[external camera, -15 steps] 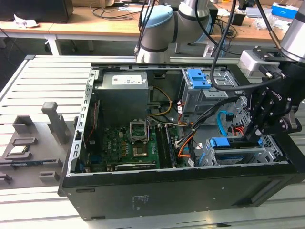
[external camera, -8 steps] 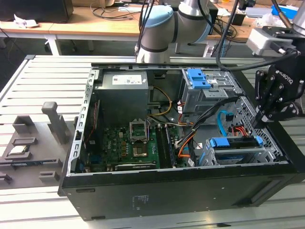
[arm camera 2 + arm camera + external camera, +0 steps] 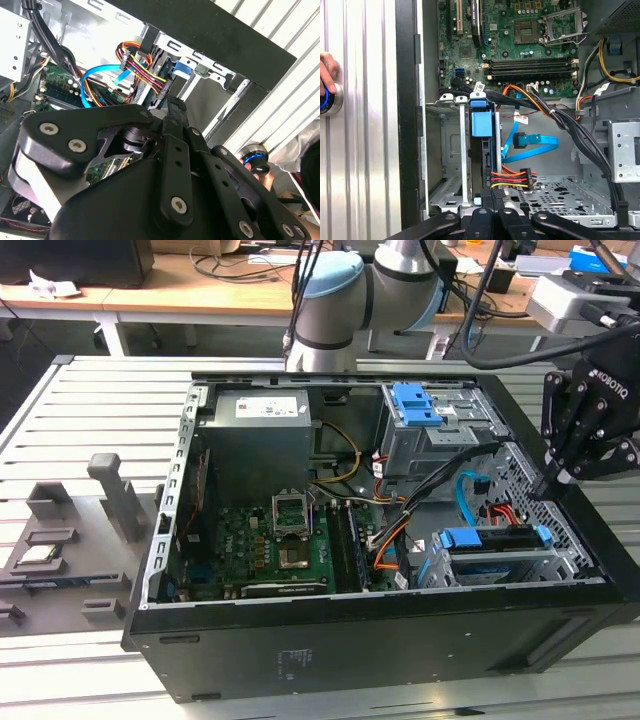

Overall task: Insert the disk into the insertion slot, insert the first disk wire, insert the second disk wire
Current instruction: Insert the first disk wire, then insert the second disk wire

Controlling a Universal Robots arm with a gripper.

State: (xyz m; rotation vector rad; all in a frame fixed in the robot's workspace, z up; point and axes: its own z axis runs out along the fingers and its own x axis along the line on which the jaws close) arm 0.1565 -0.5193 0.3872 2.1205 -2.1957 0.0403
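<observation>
The disk [image 3: 490,539], in its bright blue carrier [image 3: 481,123], sits inside the insertion slot [image 3: 497,566], a low grey perforated cage [image 3: 451,150]. A red, yellow and orange wire bundle [image 3: 511,178] ends in a dark plug right at the disk's rear end [image 3: 150,82]. The second disk wire [image 3: 534,143], thin and light blue, curves loose beside the disk with its small plug [image 3: 520,140] hanging free. My gripper [image 3: 550,483] hovers over the case's edge just behind the disk. Its fingers [image 3: 492,207] are shut with nothing between them, pointing at the bundle's plug [image 3: 171,107].
The taller grey cage with the blue latch [image 3: 420,408] stands beyond the slot. Thick black cables [image 3: 580,135] cross beside the blue wire. The motherboard [image 3: 270,540] fills the case's middle. A hand [image 3: 326,75] rests on a blue-ringed button [image 3: 329,97] outside the case wall.
</observation>
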